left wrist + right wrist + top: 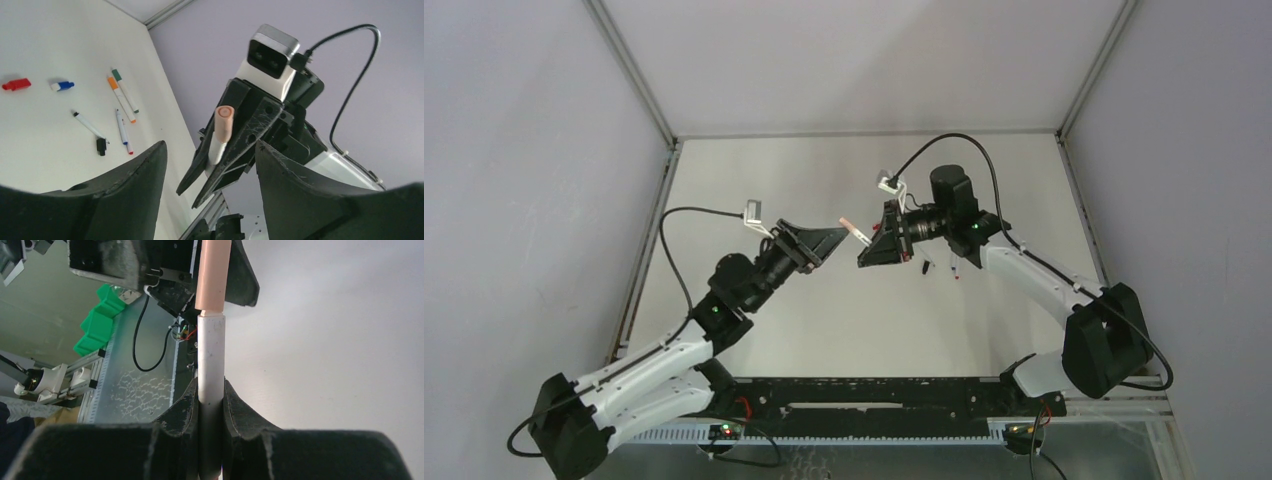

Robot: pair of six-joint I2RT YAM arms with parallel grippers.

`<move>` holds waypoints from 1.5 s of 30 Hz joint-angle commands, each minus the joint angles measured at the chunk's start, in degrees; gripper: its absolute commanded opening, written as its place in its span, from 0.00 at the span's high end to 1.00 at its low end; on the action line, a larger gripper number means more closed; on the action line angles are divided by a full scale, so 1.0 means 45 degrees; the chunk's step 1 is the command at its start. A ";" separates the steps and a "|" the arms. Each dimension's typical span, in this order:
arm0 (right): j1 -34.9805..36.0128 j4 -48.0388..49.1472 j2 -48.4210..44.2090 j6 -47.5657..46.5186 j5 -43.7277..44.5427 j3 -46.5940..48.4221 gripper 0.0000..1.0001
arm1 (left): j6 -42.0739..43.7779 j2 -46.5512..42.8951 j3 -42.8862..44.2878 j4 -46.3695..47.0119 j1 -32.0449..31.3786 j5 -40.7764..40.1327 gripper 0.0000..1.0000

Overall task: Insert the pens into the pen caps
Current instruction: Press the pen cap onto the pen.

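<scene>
**Item 1, in hand.** The right gripper (211, 395) is clamped on the white barrel of the held pen (210, 355). A pink cap (214, 275) sits on the pen's far end, and a small gap shows between it and the barrel.

**Item 2.** The left gripper (210, 155) faces the right gripper with its jaws spread wide and holds nothing. It stands just clear of the pink cap.

**Items 3–4, on the table (45, 160) beyond the right gripper.** The green-ended pen (125, 91) and the orange-ended pen (121, 100) lie here. Each appears to be already capped.

**Items 5–7, same area of table, nearer to the right gripper.** The black-tipped pen, the blue-tipped pen and the red-tipped pen (124, 132) all have bare tips.

**Items 8–10, loose caps.**
- The black cap (101, 146) lies among the bare pens.
- The red cap (16, 84) and the blue cap (62, 86) lie nearer to the right gripper than the capped pens on the table.
- The blue cap shows a short white part, and I cannot tell what it is.

**Tally, as judged.** 3 of 6 pens appear to be capped and 3 are left. The held pen has not yet been set down.
</scene>
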 commanded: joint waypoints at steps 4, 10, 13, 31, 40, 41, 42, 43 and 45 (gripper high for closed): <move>-0.0190 0.0546 -0.0680 -0.0088 -0.0916 -0.0065 1.00 | 0.3156 -0.1630 0.0352 0.0385 -0.0103 0.1781 0.29; -0.0462 -0.0272 -0.1059 -0.1224 -0.2510 0.0006 1.00 | 0.5789 -0.3275 -0.0541 0.1310 -0.0103 0.1551 0.25; -0.0438 -0.1231 -0.1183 -0.2048 -0.2897 0.0247 1.00 | 0.6094 -0.3285 -0.0898 0.2509 -0.0103 0.1606 0.18; -0.0150 -0.2164 -0.1112 -0.2898 -0.2819 0.0549 1.00 | 0.4121 0.0616 0.0834 0.5260 -0.0086 0.3002 0.31; -0.0047 -0.2377 -0.0962 -0.3005 -0.2460 0.0661 1.00 | 0.3263 0.1407 0.0993 0.5837 -0.0104 0.3398 0.55; -0.0050 -0.2377 -0.0971 -0.2999 -0.2417 0.0657 1.00 | 0.3160 0.1498 0.0975 0.5965 -0.0108 0.3455 0.57; -0.0050 -0.2386 -0.0972 -0.2994 -0.2380 0.0662 1.00 | 0.3067 0.1561 0.0941 0.6077 -0.0123 0.3477 0.58; -0.0050 -0.2378 -0.0972 -0.3003 -0.2385 0.0651 1.00 | 0.2987 0.1637 0.0912 0.6169 -0.0118 0.3482 0.58; -0.0055 -0.2383 -0.0991 -0.2994 -0.2369 0.0647 1.00 | 0.2861 0.1726 0.0832 0.6347 -0.0135 0.3483 0.59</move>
